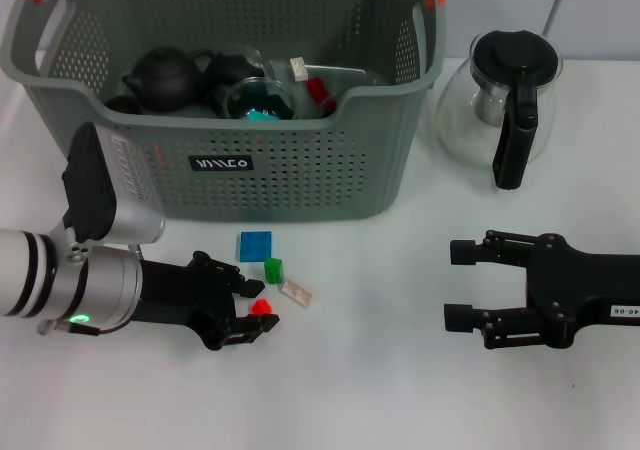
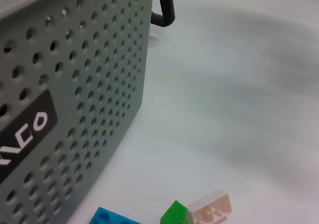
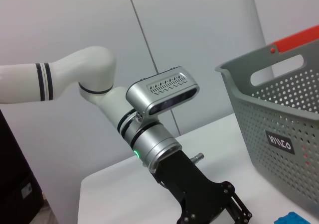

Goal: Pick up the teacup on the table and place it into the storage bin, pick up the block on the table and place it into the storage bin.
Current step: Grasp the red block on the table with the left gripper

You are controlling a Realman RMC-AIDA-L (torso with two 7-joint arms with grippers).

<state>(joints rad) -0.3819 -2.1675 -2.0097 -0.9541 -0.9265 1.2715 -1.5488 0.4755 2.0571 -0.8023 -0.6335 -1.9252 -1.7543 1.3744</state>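
The grey perforated storage bin stands at the back left; it also shows in the left wrist view and the right wrist view. Dark teapots, a glass cup and a red block lie inside it. No teacup shows on the table. My left gripper is low at the table in front of the bin, part open around a small red block. My right gripper is open and empty, raised at the right.
A blue block, a green block and a pale clear block lie just beyond the left gripper; they also show in the left wrist view. A glass coffee pot with a black handle stands right of the bin.
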